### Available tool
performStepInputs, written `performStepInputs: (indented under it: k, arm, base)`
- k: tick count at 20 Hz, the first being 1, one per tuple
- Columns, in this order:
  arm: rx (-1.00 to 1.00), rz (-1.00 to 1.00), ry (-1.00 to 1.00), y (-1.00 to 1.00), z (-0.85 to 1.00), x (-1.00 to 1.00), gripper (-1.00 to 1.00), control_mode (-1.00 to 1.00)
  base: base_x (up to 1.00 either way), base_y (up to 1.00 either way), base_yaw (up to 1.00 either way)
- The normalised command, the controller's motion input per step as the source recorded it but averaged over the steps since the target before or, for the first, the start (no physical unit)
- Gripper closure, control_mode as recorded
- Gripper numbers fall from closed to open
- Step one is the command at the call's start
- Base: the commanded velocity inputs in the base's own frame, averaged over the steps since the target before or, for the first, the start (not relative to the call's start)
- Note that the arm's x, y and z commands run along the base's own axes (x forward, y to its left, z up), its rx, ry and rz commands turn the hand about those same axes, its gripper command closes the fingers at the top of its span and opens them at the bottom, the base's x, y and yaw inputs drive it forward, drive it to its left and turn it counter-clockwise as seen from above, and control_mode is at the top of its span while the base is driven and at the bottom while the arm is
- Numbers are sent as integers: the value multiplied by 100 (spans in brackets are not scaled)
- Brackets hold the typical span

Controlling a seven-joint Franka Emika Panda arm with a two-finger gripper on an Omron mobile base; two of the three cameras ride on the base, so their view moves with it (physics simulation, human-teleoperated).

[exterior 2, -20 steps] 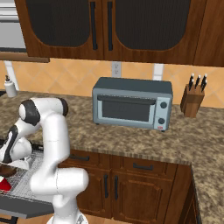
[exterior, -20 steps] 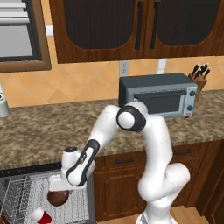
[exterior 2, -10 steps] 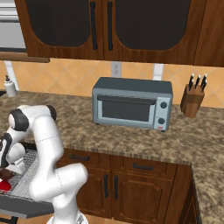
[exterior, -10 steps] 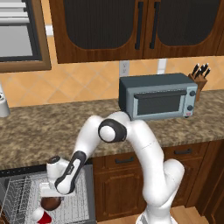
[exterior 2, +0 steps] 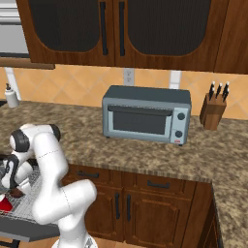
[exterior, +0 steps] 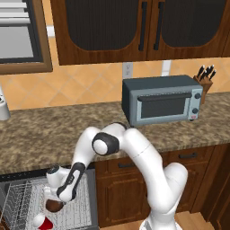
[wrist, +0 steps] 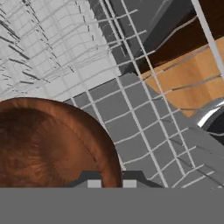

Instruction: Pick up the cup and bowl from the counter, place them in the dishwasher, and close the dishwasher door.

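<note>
The dishwasher stands open with its white wire rack [exterior: 20, 202] pulled out below the counter [exterior: 40, 134]. My gripper [exterior: 56, 199] reaches down over that rack, shut on the rim of the dark brown bowl [exterior: 55, 206]. In the hand view the bowl [wrist: 48, 144] fills the lower left, its rim running between my fingertips [wrist: 93, 183], with the rack wires [wrist: 131, 113] just beneath. The red cup [exterior: 42, 222] lies in the rack close below and left of the bowl. From the right base view, the bowl [exterior 2: 17, 193] and cup [exterior 2: 5, 205] show at the left edge above the lowered grey dishwasher door [exterior 2: 24, 231].
A grey toaster oven [exterior: 161, 105] and a knife block [exterior: 204, 81] stand on the counter to the right. A white-grey canister [exterior: 3, 108] sits at the far left. Dark wooden cabinet doors [exterior: 121, 188] flank the dishwasher on its right.
My arm has swung down and to the left, bringing the bowl lower over the rack, nearer the red cup. The gripper has stayed shut on the bowl.
</note>
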Motion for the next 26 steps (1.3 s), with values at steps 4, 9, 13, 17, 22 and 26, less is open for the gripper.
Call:
performStepInputs:
  k: [4, 9, 13, 17, 22, 26]
  arm:
    - [0, -3, -22, 0, -54, 34, 100, -100]
    - [-2, 0, -26, 0, -48, 37, 100, -100]
    - [-10, 0, -15, 0, -50, 30, 100, -100]
    - [-7, 0, -12, 0, -38, 6, 100, -100]
    - [-13, 0, -2, -21, -58, -13, 100, -100]
    - [-17, 0, 0, -25, -59, -32, 100, -100]
  base:
    - [0, 0, 0]
    - [0, 0, 0]
    - [0, 0, 0]
    - [0, 0, 0]
    - [0, 0, 0]
    - [0, 0, 0]
